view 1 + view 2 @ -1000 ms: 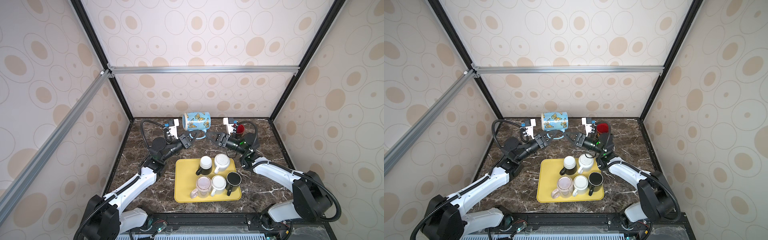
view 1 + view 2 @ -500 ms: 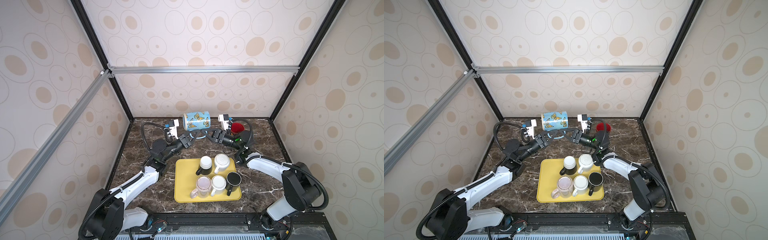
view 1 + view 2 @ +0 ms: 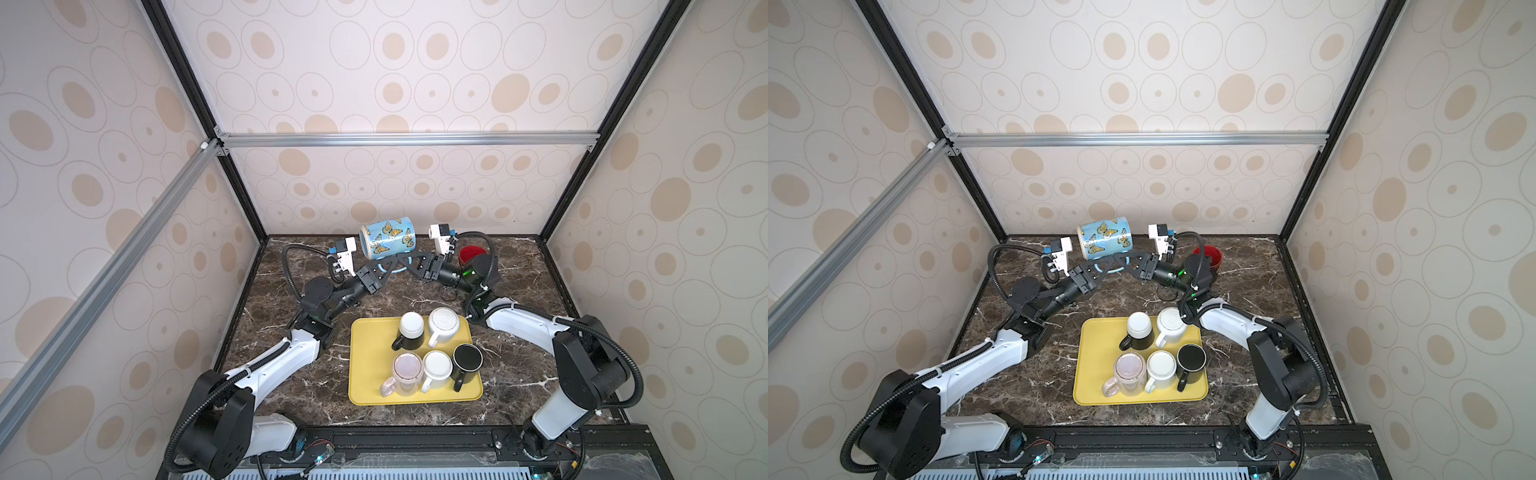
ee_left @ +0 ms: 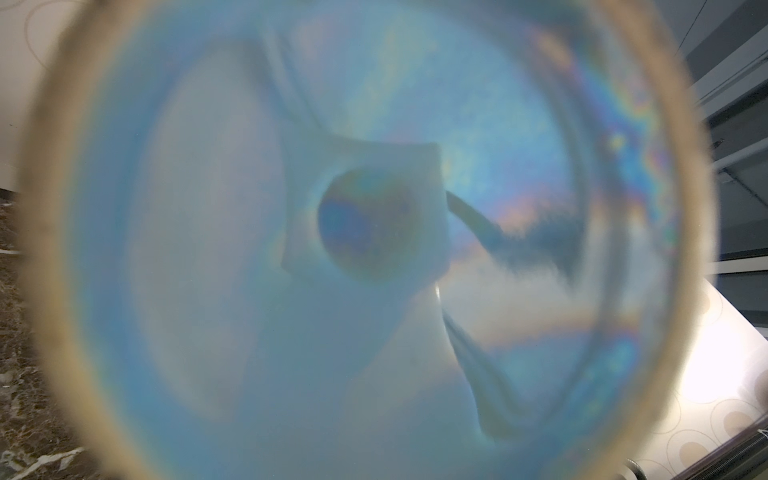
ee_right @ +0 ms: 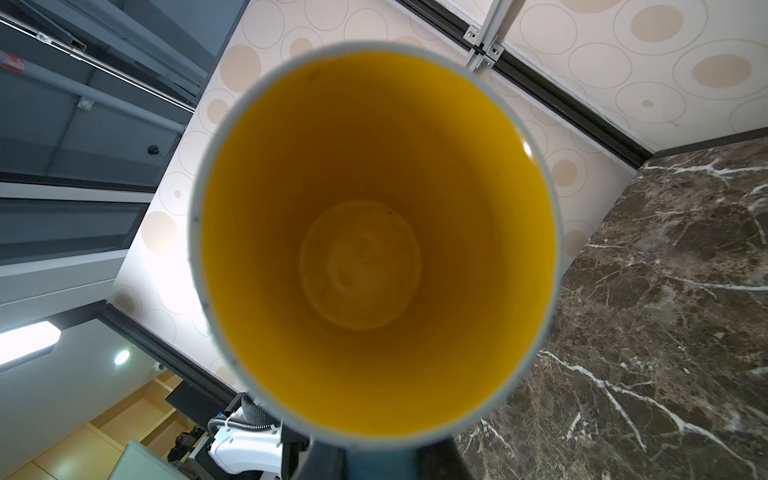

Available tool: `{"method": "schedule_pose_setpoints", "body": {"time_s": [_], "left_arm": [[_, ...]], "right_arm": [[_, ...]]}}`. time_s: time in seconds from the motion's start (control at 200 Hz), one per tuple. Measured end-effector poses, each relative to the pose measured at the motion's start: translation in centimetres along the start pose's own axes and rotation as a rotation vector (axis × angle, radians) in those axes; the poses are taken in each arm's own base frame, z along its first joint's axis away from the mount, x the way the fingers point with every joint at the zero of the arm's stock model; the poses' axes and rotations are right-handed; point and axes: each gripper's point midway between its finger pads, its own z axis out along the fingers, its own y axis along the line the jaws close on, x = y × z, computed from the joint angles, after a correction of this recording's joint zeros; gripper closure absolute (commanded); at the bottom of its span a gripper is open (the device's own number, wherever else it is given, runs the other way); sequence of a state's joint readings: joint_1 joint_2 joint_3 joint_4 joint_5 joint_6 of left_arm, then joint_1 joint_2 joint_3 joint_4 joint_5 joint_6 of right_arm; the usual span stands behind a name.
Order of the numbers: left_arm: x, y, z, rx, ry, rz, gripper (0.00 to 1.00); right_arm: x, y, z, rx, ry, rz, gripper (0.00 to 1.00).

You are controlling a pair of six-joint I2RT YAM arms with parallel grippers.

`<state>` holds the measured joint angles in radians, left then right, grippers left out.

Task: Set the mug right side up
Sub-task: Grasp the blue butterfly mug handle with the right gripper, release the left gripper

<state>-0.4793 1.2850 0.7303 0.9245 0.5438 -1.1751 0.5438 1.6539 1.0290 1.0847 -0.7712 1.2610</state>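
The right gripper's (image 3: 405,261) fingers (image 5: 326,463) lie on either side of the blue handle (image 5: 380,461) and look pressed against it, with no gap showing in the right wrist view; the left gripper (image 3: 388,262) meets the same handle from the opposite side in both top views, its fingers closed on the loop as a pinch; so both arms seem to hold the butterfly mug (image 3: 386,240) by one small part; the mug is off the table, beyond the far edge of the yellow tray (image 3: 365,361), lying on its side with the handle underneath, its yellow mouth facing the right wrist camera and its base filling the left wrist view; a red cup (image 3: 471,252) stands beyond the tray's far edge on the right arm's side; the step looks like a handover for the turn; to do it well, only one gripper should let go, and only once the other's pinch is sure; then roll the wrist slowly until the mouth faces up; lower the base flat onto bare marble beyond the tray, well away from the red cup.
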Motion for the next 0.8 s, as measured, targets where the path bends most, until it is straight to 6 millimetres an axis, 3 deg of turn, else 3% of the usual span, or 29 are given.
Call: {"method": "schedule_pose_setpoints", "body": {"time_s": [0.155,0.175,0.22,0.24,0.275,0.31,0.33,0.5,0.8], "left_arm": [[0.0,0.2,0.0,-0.006,0.001,-0.001,1.00],[0.0,0.2,0.0,-0.008,0.001,-0.001,0.95],[0.0,0.4,-0.1,-0.014,0.003,-0.002,0.73],[0.0,0.5,-0.1,-0.018,0.004,0.000,0.58],[0.1,0.7,-0.1,-0.024,0.008,0.005,0.39],[0.2,0.7,-0.1,-0.026,0.015,0.015,0.07],[0.2,0.7,-0.1,-0.027,0.018,0.018,0.01],[0.4,1.1,-0.8,-0.088,0.031,0.053,0.00],[-0.2,3.5,-2.1,-0.304,0.037,0.149,0.00]], "right_arm": [[0.0,-0.1,0.0,0.005,0.000,0.001,1.00],[0.0,-0.2,0.0,0.006,0.000,0.001,1.00],[0.0,-0.3,0.0,0.012,0.001,0.001,1.00],[0.1,-0.4,0.0,0.015,0.001,0.001,1.00],[0.1,-0.6,0.0,0.021,0.001,0.003,1.00],[0.2,-0.9,0.1,0.034,0.003,0.007,1.00],[0.3,-1.1,0.1,0.043,0.003,0.012,1.00],[0.9,-3.3,0.1,0.130,0.010,0.044,1.00],[0.5,-5.2,-0.6,0.204,-0.011,0.062,1.00]]}}
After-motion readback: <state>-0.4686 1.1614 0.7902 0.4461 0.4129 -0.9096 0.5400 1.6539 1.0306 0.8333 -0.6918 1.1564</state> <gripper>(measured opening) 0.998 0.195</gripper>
